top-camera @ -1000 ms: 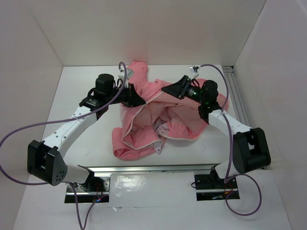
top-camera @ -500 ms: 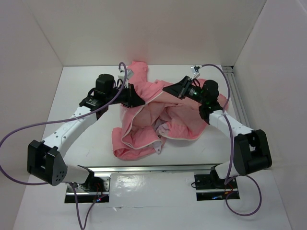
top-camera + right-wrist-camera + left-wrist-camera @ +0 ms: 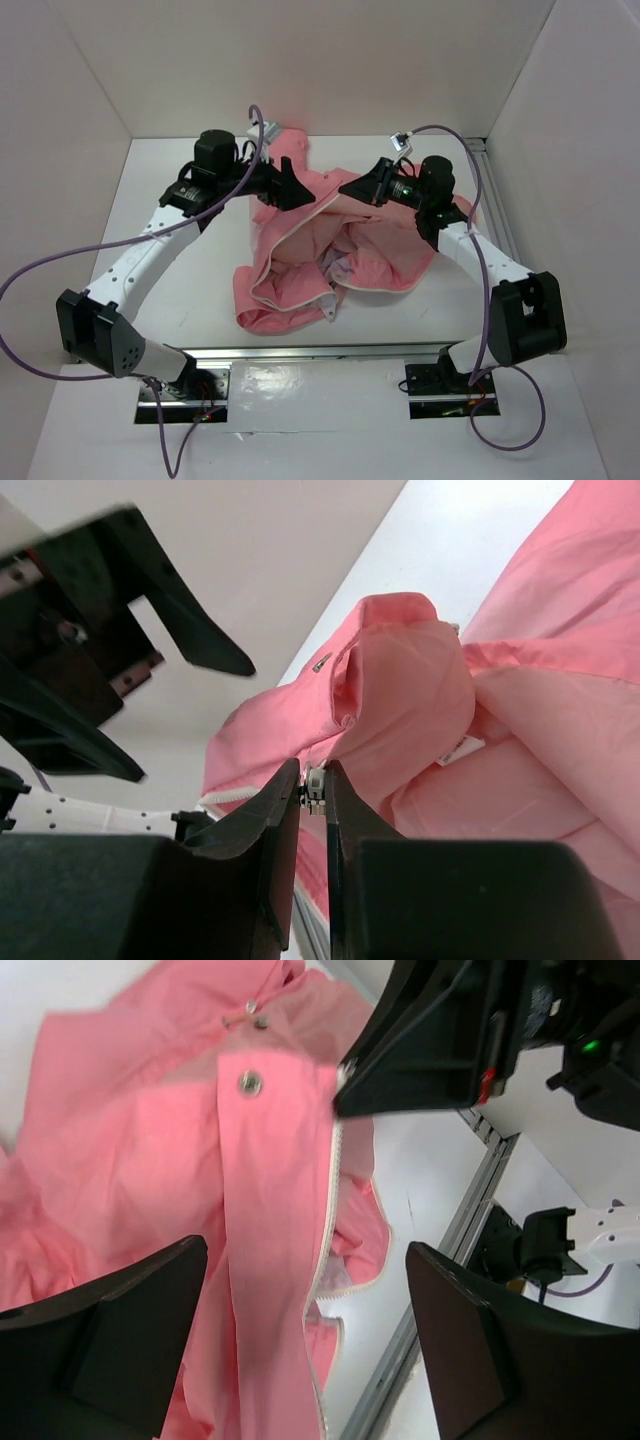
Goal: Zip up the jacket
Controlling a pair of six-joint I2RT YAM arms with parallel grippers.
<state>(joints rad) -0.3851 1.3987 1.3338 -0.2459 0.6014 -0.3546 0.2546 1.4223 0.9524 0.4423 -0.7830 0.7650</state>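
from above, the jacket [image 3: 330,255] lies crumpled mid-tabletop [image 3: 190,290], its open front running 12 toward 7 o'clock, with the left gripper [image 3: 291,186] spread apart at its 11 o'clock and the right gripper [image 3: 350,188] at 1 o'clock. left wrist: the white zipper edge [image 3: 335,1190] runs 12 to 6 between the wide fingers [image 3: 120,1330]. right wrist: the right gripper is clamped on a small metal zipper piece [image 3: 314,788], so it looks the nearer arm for the pull.
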